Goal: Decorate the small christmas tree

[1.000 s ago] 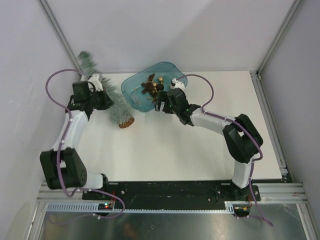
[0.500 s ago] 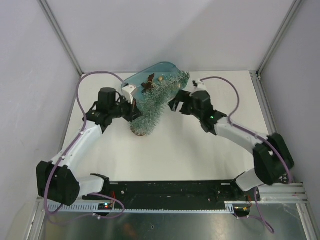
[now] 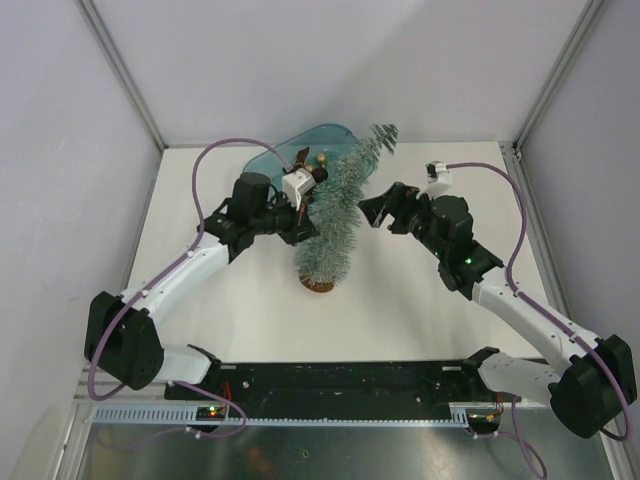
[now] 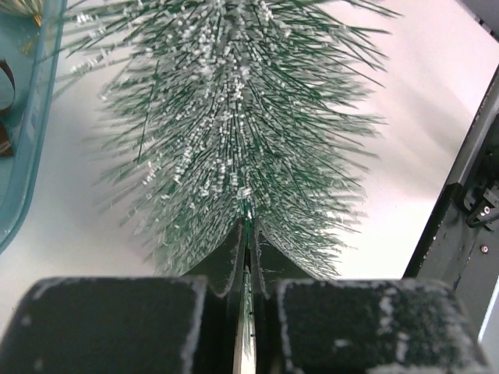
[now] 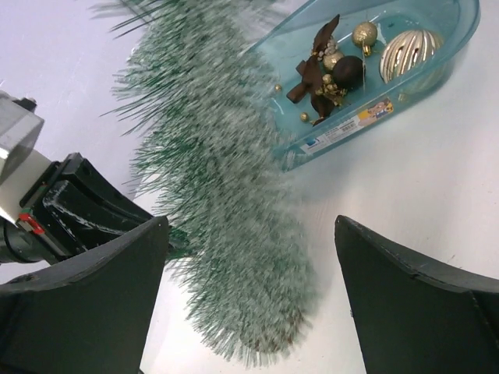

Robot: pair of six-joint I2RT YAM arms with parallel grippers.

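Note:
The small christmas tree, frosted green with a round wooden base, leans across the middle of the table with its tip toward the back right. My left gripper is shut on its trunk from the left. In the left wrist view the left gripper has its jaws pressed together deep in the needles. My right gripper hangs open just right of the tree, apart from it. In the right wrist view the tree shows blurred beyond the wide-apart fingers.
A teal tub sits behind the tree at the back of the table. In it lie a brown ribbon bow ornament, a dark bauble and a ribbed gold bauble. The tub's wall is at the left wrist view's left edge.
The left arm has carried the tree from the far left, past the tub, to the table's middle. The right gripper has drawn back from the tub to the tree's right side, still open.

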